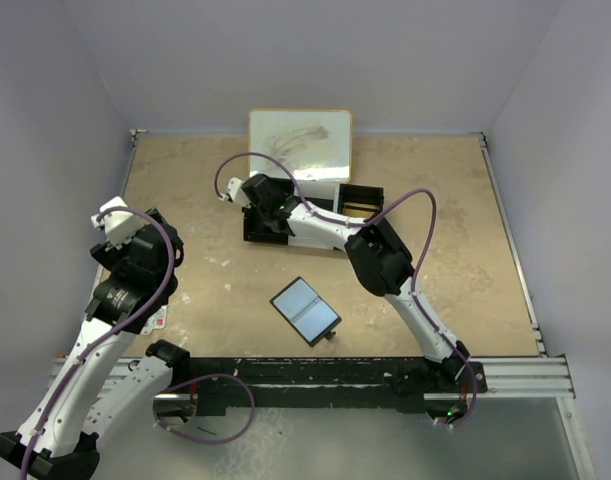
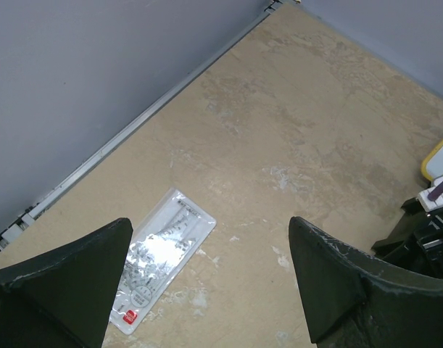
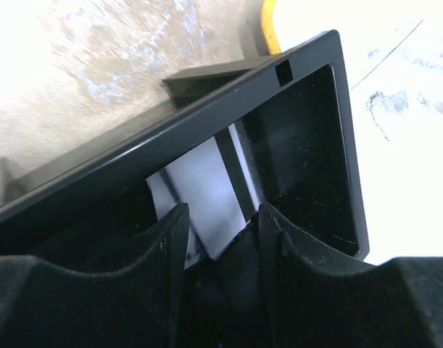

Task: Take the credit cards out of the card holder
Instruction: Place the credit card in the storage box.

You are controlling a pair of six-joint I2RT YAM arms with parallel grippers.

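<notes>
The card holder (image 1: 305, 310) lies open near the table's front middle, its grey-blue inside facing up and no gripper near it. My left gripper (image 2: 209, 220) is open and empty above the left side of the table. A white card with a red mark (image 2: 159, 257) lies flat just beyond its left finger, and it also shows in the top view (image 1: 158, 318). My right gripper (image 3: 222, 208) reaches into the black tray (image 3: 206, 109). Its jaws stand a little apart. A white card with a dark stripe (image 3: 203, 192) lies in the tray compartment just beyond the fingertips.
The black tray (image 1: 360, 198) stands at the back middle, in front of a whiteboard with a yellow rim (image 1: 300, 145). The left wall and its metal rail (image 2: 134, 127) run close beside the left gripper. The right arm stretches across the table's middle.
</notes>
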